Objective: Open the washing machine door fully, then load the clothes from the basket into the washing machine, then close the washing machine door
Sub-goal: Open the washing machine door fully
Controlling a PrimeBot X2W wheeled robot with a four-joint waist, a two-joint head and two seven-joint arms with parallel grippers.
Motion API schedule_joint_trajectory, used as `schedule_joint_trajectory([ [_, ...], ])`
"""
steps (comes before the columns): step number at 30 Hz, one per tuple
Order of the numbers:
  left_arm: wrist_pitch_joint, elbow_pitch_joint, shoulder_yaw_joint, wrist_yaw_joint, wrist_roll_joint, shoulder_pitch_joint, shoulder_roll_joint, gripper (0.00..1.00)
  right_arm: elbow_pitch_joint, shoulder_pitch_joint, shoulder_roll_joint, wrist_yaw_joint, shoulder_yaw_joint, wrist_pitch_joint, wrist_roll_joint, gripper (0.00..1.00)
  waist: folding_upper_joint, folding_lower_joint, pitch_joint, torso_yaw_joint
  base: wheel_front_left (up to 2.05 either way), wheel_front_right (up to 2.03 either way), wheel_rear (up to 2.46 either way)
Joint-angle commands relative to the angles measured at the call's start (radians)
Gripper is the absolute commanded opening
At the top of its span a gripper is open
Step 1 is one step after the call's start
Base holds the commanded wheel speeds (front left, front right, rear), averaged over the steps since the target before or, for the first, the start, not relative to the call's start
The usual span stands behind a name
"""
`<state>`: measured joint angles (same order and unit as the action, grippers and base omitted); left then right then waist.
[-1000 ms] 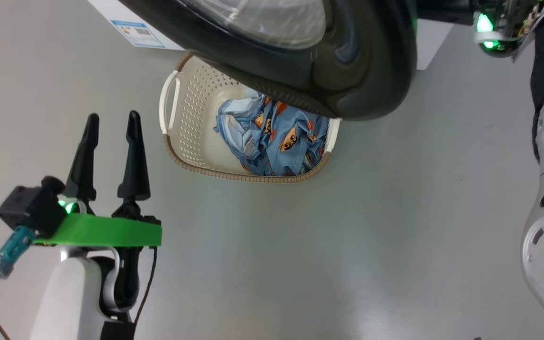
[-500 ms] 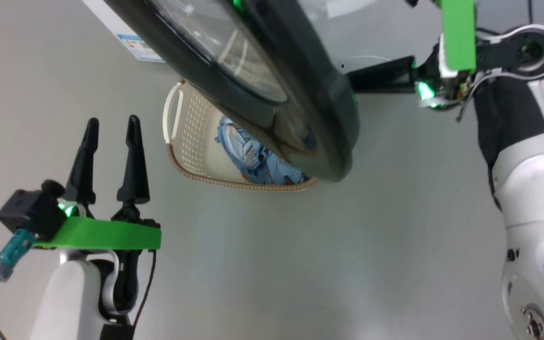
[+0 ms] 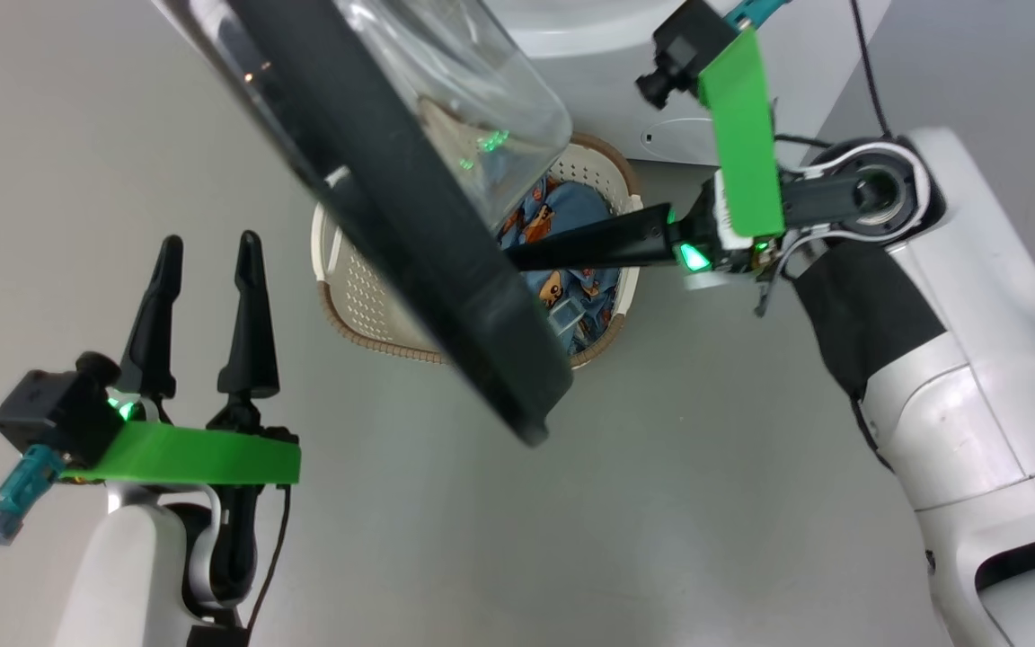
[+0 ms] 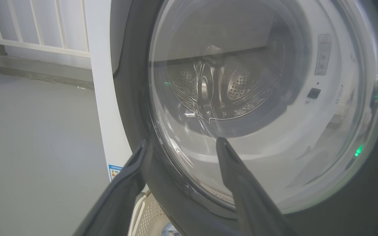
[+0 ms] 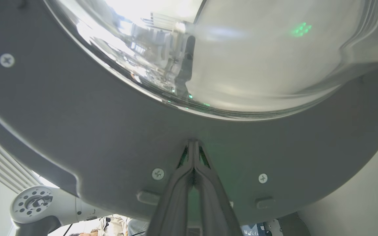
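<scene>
- Head camera: washing machine door (image 3: 410, 252) is seen edge-on, a dark bar slanting from the upper left down to the middle, with its glass bowl (image 3: 482, 99) bulging to the right.
- Under and behind it the basket (image 3: 347, 288) stands on the grey floor (image 3: 661, 494), just in front of the white washing machine (image 3: 589, 27). The clothes (image 3: 571, 207) lie inside the basket, partly hidden by the door.
- The right gripper (image 3: 535, 256) reaches in from the right over the basket, its fingers pressed together and its tips at the door's inner side.
- The left gripper (image 3: 207, 247) hangs at the lower left, spread wide and empty, well apart from the door.
- Left wrist camera: the door's outer face shows here, with the steel drum (image 4: 221, 85) visible through the glass.
- The left gripper (image 4: 180, 144) stands wide with nothing between its fingers. A corner of the basket (image 4: 153, 216) peeks in below.
- Right wrist camera: the grey inner ring of the door (image 5: 77, 131) shows from close by, with the bowl above it.
- The right gripper (image 5: 193, 144) is closed on nothing, its tips against that ring.
</scene>
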<state>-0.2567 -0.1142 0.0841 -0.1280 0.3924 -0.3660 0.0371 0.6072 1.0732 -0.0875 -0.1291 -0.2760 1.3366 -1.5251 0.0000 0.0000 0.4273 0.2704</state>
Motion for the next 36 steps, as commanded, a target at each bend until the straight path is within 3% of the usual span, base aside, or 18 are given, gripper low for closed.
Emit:
schedule_joint_trajectory([
  [1, -0.005, 0.028, -0.035, -0.003, -0.005, 0.01, 0.03, 1.0, -0.033, -0.023, 0.037, -0.002, -0.032, -0.012, -0.022, 0.0, 0.0, 0.0, 0.001, 0.0, 0.0, 0.0, 0.0],
  [19, -0.005, 0.022, -0.048, -0.003, -0.01, 0.014, 0.027, 1.0, -0.059, -0.04, 0.037, -0.002, -0.356, -0.187, -0.268, 0.0, 0.0, 0.0, -0.009, -0.006, 0.0, 0.0, 0.0],
  [26, -0.005, 0.018, -0.048, -0.003, -0.011, 0.019, 0.027, 1.0, -0.049, -0.029, 0.028, -0.002, -0.413, -0.229, -0.32, 0.0, 0.0, 0.0, -0.02, -0.01, 0.0, 0.0, 0.0],
  [36, -0.005, 0.01, -0.067, -0.003, -0.013, 0.044, 0.036, 1.0, -0.086, -0.05, -0.059, -0.002, -0.446, -0.313, -0.408, 0.0, 0.0, 0.0, -0.068, -0.029, 0.0, 0.0, 0.0],
])
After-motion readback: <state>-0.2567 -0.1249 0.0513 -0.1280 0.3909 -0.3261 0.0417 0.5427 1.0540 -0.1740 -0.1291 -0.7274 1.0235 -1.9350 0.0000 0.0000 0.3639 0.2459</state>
